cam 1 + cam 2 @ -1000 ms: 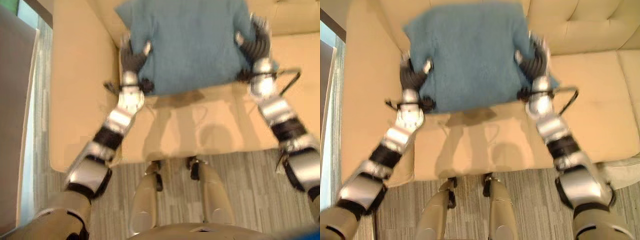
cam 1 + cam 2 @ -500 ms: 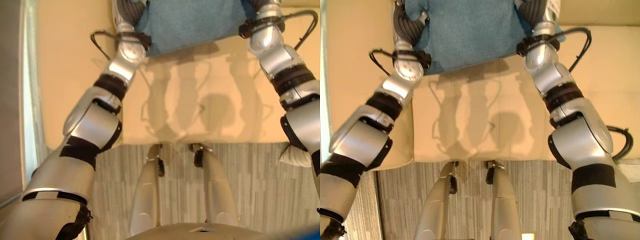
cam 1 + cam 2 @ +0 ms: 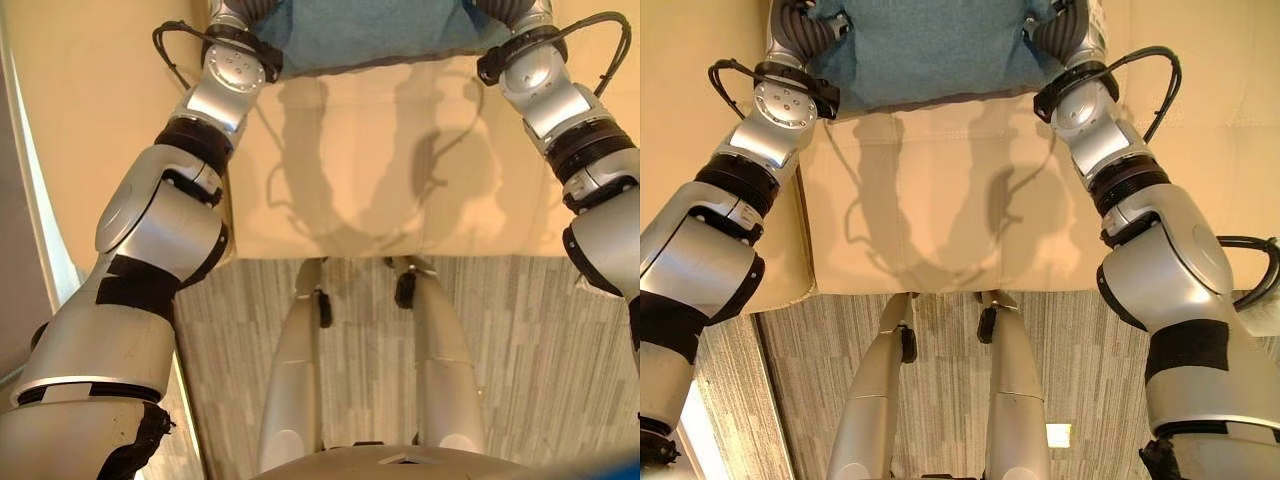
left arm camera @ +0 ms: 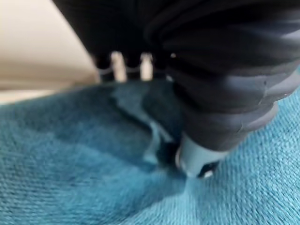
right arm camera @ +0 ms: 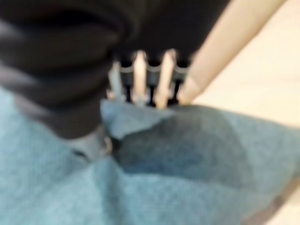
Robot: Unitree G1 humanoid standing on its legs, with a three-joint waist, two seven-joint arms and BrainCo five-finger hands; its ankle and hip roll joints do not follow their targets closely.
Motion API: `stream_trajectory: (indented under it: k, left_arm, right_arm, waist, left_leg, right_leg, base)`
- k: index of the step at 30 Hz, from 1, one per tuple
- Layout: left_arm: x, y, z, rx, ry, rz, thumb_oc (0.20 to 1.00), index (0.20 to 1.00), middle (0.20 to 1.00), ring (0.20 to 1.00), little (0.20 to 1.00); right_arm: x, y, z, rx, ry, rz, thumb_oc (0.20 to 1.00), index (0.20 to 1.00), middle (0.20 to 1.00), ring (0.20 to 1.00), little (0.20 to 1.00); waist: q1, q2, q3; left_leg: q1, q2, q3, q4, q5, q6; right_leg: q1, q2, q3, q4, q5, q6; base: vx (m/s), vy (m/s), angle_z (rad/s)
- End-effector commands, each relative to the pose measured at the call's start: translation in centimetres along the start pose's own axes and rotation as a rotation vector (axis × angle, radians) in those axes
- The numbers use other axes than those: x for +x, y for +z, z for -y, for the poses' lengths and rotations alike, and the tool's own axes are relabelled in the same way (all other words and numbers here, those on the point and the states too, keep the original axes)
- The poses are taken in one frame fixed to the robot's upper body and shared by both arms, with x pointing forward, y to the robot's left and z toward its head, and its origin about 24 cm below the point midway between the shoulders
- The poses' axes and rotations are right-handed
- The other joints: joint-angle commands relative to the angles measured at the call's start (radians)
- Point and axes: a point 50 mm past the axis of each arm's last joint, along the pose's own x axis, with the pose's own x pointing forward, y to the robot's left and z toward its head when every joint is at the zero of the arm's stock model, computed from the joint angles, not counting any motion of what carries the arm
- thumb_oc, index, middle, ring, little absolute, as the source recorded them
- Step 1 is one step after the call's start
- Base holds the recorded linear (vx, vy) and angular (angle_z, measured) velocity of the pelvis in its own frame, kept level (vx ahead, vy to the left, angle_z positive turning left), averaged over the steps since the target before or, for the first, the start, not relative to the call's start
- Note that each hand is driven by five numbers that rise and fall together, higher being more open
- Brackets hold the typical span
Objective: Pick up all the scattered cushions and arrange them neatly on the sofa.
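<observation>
Teal cushion [image 3: 930, 45]: carried further back over sofa seat [image 3: 940, 190], left hand [image 4: 201, 117] and right hand [image 5: 93, 93] both pinching its sides; placement near.

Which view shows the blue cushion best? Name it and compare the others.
The right eye view: the blue cushion spans its top edge over the sofa, between the left hand and right hand. The left eye view cuts it to a thinner strip. Each wrist view shows close-up fabric dented under a thumb.

eyes: head, downward, both on sofa [image 3: 940, 190]; wrists: pressed close to cushion [image 4: 70, 178]
</observation>
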Motion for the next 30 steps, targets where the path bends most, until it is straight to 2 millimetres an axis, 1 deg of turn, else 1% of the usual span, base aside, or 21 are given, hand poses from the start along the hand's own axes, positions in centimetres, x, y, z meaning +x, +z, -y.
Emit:
stream_trajectory:
  k: [1, 3, 4, 5, 6, 7, 10, 11, 15, 16, 17, 18, 19, 20, 21, 24, 25, 26, 28, 29, 30]
  left_arm:
    - [0.7, 4.4, 1.0, -0.095, -0.035, 0.138, 1.000, 1.000, 1.000, 1.000, 1.000]
    - [0.3, 2.7, 0.6, -0.099, -0.031, 0.103, 1.000, 1.000, 1.000, 1.000, 1.000]
    - [0.3, 2.7, 0.6, -0.099, -0.031, 0.102, 1.000, 1.000, 1.000, 1.000, 1.000]
    - [0.2, 2.1, 0.1, -0.101, -0.020, 0.101, 1.000, 1.000, 1.000, 1.000, 1.000]
    - [0.1, 1.6, -0.4, -0.096, -0.012, 0.102, 1.000, 1.000, 1.000, 1.000, 1.000]
    - [-0.2, 0.4, -1.1, -0.097, 0.003, 0.080, 1.000, 1.000, 1.000, 1.000, 1.000]
    - [-1.1, -2.6, -3.6, -0.102, 0.063, 0.031, 1.000, 1.000, 1.000, 1.000, 1.000]
    - [-1.7, -4.2, -5.5, -0.075, 0.109, 0.008, 1.000, 1.000, 1.000, 1.000, 1.000]
    - [-4.1, -8.3, -9.0, 0.039, 0.175, -0.064, 1.000, 1.000, 1.000, 1.000, 1.000]
    - [-4.2, -8.4, -9.0, 0.039, 0.174, -0.066, 1.000, 1.000, 1.000, 1.000, 1.000]
    - [-5.4, -9.8, -9.7, 0.045, 0.187, -0.086, 1.000, 1.000, 1.000, 1.000, 1.000]
    - [-5.5, -9.8, -9.7, 0.046, 0.186, -0.087, 1.000, 1.000, 1.000, 1.000, 1.000]
    - [-7.0, -11.0, -9.9, 0.044, 0.177, -0.098, 1.000, 1.000, 1.000, 1.000, 1.000]
    - [-7.1, -11.1, -9.9, 0.044, 0.177, -0.100, 1.000, 1.000, 1.000, 1.000, 1.000]
    - [-8.1, -11.8, -9.5, 0.037, 0.152, -0.109, 1.000, 1.000, 1.000, 1.000, 1.000]
    - [-12.1, -14.6, -8.4, 0.001, 0.068, -0.173, 1.000, 1.000, 1.000, 1.000, 1.000]
    - [-16.1, -16.8, -6.8, -0.058, -0.013, -0.253, 1.000, 1.000, 1.000, 1.000, 1.000]
    - [-18.0, -17.9, -6.3, -0.078, -0.052, -0.302, 1.000, 1.000, 1.000, 1.000, 1.000]
    - [-22.6, -20.3, -4.3, -0.140, -0.129, -0.451, 1.000, 1.000, 1.000, 1.000, 1.000]
    - [-26.3, -22.1, -3.8, -0.124, -0.200, -0.573, 1.000, 1.000, 1.000, 1.000, 1.000]
    - [-28.4, -23.2, -3.2, -0.110, -0.251, -0.650, 1.000, 1.000, 1.000, 1.000, 1.000]
  right_arm:
    - [-0.5, 2.1, -3.4, 0.014, 0.128, 0.077, 1.000, 1.000, 1.000, 1.000, 1.000]
    - [-0.8, 1.2, -3.0, 0.031, 0.117, 0.059, 1.000, 1.000, 1.000, 1.000, 1.000]
    - [-0.8, 1.1, -3.0, 0.031, 0.117, 0.058, 1.000, 1.000, 1.000, 1.000, 1.000]
    - [-0.9, 1.0, -2.6, 0.043, 0.105, 0.064, 1.000, 1.000, 1.000, 1.000, 1.000]
    - [-0.9, 0.8, -2.2, 0.049, 0.095, 0.072, 1.000, 1.000, 1.000, 1.000, 1.000]
    - [-1.1, 0.5, -1.8, 0.054, 0.088, 0.081, 1.000, 1.000, 1.000, 1.000, 1.000]
    - [-2.0, -0.7, -0.5, 0.082, 0.065, 0.097, 1.000, 1.000, 1.000, 1.000, 1.000]
    - [-2.8, -1.9, 0.6, 0.103, 0.049, 0.098, 1.000, 1.000, 1.000, 1.000, 1.000]
    - [-5.3, -5.1, 2.3, 0.065, 0.063, 0.073, 1.000, 1.000, 1.000, 1.000, 1.000]
    - [-5.3, -5.1, 2.3, 0.065, 0.064, 0.071, 1.000, 1.000, 1.000, 1.000, 1.000]
    - [-6.8, -6.9, 2.6, 0.053, 0.076, 0.032, 1.000, 1.000, 1.000, 1.000, 1.000]
    - [-6.8, -7.0, 2.6, 0.053, 0.076, 0.031, 1.000, 1.000, 1.000, 1.000, 1.000]
    - [-8.4, -8.7, 2.8, 0.040, 0.092, -0.020, 1.000, 1.000, 1.000, 1.000, 1.000]
    - [-8.4, -8.8, 2.8, 0.039, 0.093, -0.021, 1.000, 1.000, 1.000, 1.000, 1.000]
    - [-9.5, -9.6, 2.5, 0.043, 0.113, -0.045, 1.000, 1.000, 1.000, 1.000, 1.000]
    - [-13.2, -12.3, 1.4, 0.050, 0.187, -0.136, 1.000, 1.000, 1.000, 1.000, 1.000]
    - [-17.0, -14.5, -0.1, 0.071, 0.262, -0.236, 1.000, 1.000, 1.000, 1.000, 1.000]
    - [-18.5, -15.4, -0.6, 0.065, 0.299, -0.283, 1.000, 1.000, 1.000, 1.000, 1.000]
    - [-22.5, -17.3, -2.4, 0.086, 0.384, -0.403, 1.000, 1.000, 1.000, 1.000, 1.000]
    - [-26.0, -18.9, -3.4, 0.079, 0.465, -0.518, 1.000, 1.000, 1.000, 1.000, 1.000]
    - [-28.0, -19.7, -4.0, 0.083, 0.502, -0.583, 1.000, 1.000, 1.000, 1.000, 1.000]
  waist:
    - [-0.002, -0.016, 0.003]
    - [-0.001, -0.018, 0.002]
    - [0.000, -0.018, 0.003]
    - [-0.001, -0.020, 0.004]
    - [-0.003, -0.023, 0.008]
    - [-0.003, -0.026, 0.008]
    - [-0.007, -0.034, 0.006]
    - [-0.008, -0.037, 0.004]
    - [-0.005, -0.047, -0.004]
    - [-0.005, -0.047, -0.003]
    - [-0.005, -0.049, -0.004]
    - [-0.004, -0.049, -0.004]
    - [-0.002, -0.053, -0.010]
    - [-0.003, -0.053, -0.010]
    - [-0.002, -0.054, -0.014]
    - [0.003, -0.059, -0.034]
    - [0.003, -0.064, -0.056]
    - [0.004, -0.063, -0.069]
    - [0.003, -0.066, -0.099]
    - [0.001, -0.066, -0.120]
    - [-0.001, -0.068, -0.133]
  left_leg:
    - [0.012, 0.048, -0.056, 0.081, -0.129, -0.046]
    - [0.053, 0.049, -0.051, 0.073, -0.131, -0.049]
    - [0.056, 0.049, -0.051, 0.072, -0.131, -0.049]
    - [0.073, 0.048, -0.048, 0.069, -0.131, -0.051]
    - [0.076, 0.047, -0.039, 0.066, -0.104, -0.047]
    - [0.104, 0.049, -0.034, 0.054, -0.104, -0.049]
    - [0.173, 0.050, -0.020, 0.038, -0.108, -0.057]
    - [0.206, 0.052, -0.016, 0.040, -0.115, -0.060]
    - [0.283, 0.058, -0.009, 0.055, -0.144, -0.059]
    - [0.286, 0.059, -0.009, 0.054, -0.144, -0.059]
    - [0.314, 0.060, -0.006, 0.066, -0.156, -0.057]
    - [0.316, 0.060, -0.006, 0.066, -0.156, -0.057]
    - [0.357, 0.060, -0.004, 0.070, -0.169, -0.054]
    - [0.359, 0.060, -0.003, 0.070, -0.169, -0.054]
    - [0.384, 0.060, -0.001, 0.067, -0.174, -0.053]
    - [0.469, 0.059, 0.001, 0.051, -0.182, -0.049]
    - [0.531, 0.061, 0.002, 0.032, -0.185, -0.046]
    - [0.554, 0.061, 0.001, 0.027, -0.186, -0.044]
    - [0.608, 0.065, 0.002, 0.006, -0.182, -0.042]
    - [0.656, 0.068, 0.008, -0.010, -0.183, -0.040]
    - [0.682, 0.070, 0.011, -0.015, -0.188, -0.039]
  right_leg:
    - [0.116, -0.001, 0.123, -0.224, 0.071, 0.158]
    - [0.154, 0.002, 0.121, -0.233, 0.070, 0.156]
    - [0.158, 0.002, 0.122, -0.234, 0.070, 0.156]
    - [0.176, 0.002, 0.117, -0.240, 0.071, 0.156]
    - [0.183, -0.002, 0.109, -0.254, 0.100, 0.150]
    - [0.206, -0.003, 0.107, -0.263, 0.101, 0.151]
    - [0.281, -0.006, 0.097, -0.287, 0.098, 0.151]
    - [0.318, -0.010, 0.092, -0.293, 0.097, 0.150]
    - [0.410, -0.017, 0.088, -0.312, 0.092, 0.149]
    - [0.413, -0.017, 0.088, -0.313, 0.092, 0.149]
    - [0.447, -0.023, 0.082, -0.310, 0.089, 0.148]
    - [0.449, -0.023, 0.081, -0.311, 0.089, 0.149]
    - [0.495, -0.026, 0.078, -0.312, 0.084, 0.147]
    - [0.498, -0.026, 0.077, -0.313, 0.084, 0.147]
    - [0.525, -0.026, 0.076, -0.317, 0.081, 0.147]
    - [0.621, -0.025, 0.068, -0.340, 0.072, 0.149]
    - [0.690, -0.024, 0.063, -0.363, 0.066, 0.154]
    - [0.717, -0.021, 0.059, -0.369, 0.063, 0.154]
    - [0.774, -0.016, 0.052, -0.390, 0.058, 0.158]
    - [0.821, -0.008, 0.051, -0.407, 0.053, 0.160]
    - [0.847, -0.003, 0.048, -0.417, 0.049, 0.162]
  base:
    - [-0.01, 0.030, -0.06]
    - [-0.01, 0.017, -0.02]
    - [0.00, 0.000, 0.00]
    - [-0.08, 0.003, -0.01]
    - [-0.09, 0.005, -0.02]
    - [-0.09, 0.005, -0.02]
    - [0.01, 0.002, -0.04]
    - [0.02, 0.008, -0.04]
    - [0.01, 0.008, 0.00]
    - [0.02, 0.024, -0.03]
    - [0.01, 0.011, -0.06]
    - [0.03, 0.013, -0.06]
    - [0.00, 0.000, 0.00]
    - [0.03, 0.001, 0.03]
    - [0.00, 0.000, 0.00]
    - [0.09, -0.003, 0.01]
    - [0.12, -0.009, 0.00]
    - [0.10, -0.013, 0.00]
    - [0.08, -0.020, -0.03]
    - [0.09, -0.038, -0.03]
    - [0.10, -0.048, 0.00]
